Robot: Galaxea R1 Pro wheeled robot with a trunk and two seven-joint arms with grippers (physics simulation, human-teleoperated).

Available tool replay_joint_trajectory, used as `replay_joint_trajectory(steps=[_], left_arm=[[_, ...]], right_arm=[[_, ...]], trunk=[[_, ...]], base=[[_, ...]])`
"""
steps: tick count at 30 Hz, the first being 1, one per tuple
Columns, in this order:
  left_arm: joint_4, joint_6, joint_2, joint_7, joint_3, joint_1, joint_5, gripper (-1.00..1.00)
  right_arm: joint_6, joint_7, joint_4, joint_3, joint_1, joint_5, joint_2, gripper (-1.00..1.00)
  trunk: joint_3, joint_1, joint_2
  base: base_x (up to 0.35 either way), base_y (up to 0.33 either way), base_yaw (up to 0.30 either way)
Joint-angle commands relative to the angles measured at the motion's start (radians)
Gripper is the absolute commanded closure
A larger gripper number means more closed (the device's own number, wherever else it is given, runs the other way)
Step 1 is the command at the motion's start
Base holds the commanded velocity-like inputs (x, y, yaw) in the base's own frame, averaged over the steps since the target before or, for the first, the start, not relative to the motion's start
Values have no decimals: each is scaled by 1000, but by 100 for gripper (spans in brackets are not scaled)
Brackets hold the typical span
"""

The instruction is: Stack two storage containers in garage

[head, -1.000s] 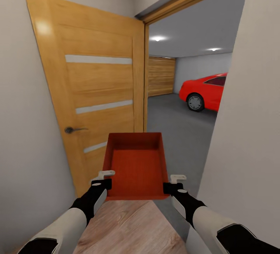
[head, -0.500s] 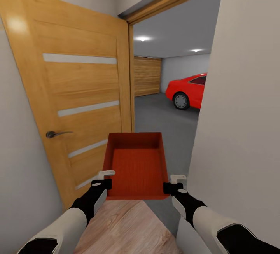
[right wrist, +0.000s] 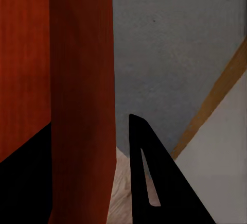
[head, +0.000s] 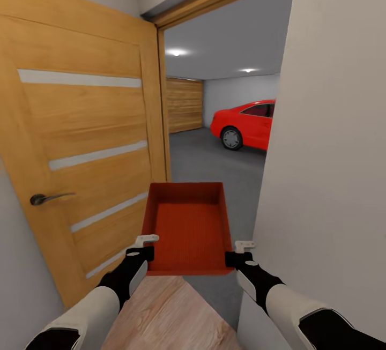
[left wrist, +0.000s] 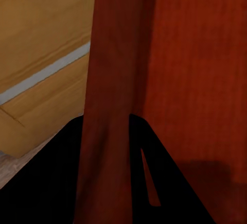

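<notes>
Nearer the doorway now, storage container (head: 186, 228) unmoved between both grippers.

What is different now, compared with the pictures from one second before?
The whole head view has shifted: the wooden door, the doorway and the red car all sit further left, so the camera moved, not the things. The storage container stayed in the same place, with the left gripper and the right gripper still clamped on its side walls.
</notes>
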State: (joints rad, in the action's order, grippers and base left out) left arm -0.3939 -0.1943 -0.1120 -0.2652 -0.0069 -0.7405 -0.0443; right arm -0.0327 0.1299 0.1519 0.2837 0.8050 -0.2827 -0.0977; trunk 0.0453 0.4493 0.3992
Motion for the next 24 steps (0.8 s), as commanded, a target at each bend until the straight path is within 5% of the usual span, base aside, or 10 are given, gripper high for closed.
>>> replay_joint_trajectory(steps=[1,14,24], left_arm=[[-6,-8,2,-46,28,0,24,100],[-6,-8,2,-46,28,0,24,100],[-6,-8,2,-46,28,0,25,100]], right_arm=[[-5,24,-3,-32,0,-10,21,100],[-6,24,-3,-32,0,-10,21,100],[-7,26,-3,-32,0,-10,19,100]], trunk=[[0,1,1],[0,1,1],[0,1,1]], base=[[224,207,-221],[217,189,-45],[42,34,0]])
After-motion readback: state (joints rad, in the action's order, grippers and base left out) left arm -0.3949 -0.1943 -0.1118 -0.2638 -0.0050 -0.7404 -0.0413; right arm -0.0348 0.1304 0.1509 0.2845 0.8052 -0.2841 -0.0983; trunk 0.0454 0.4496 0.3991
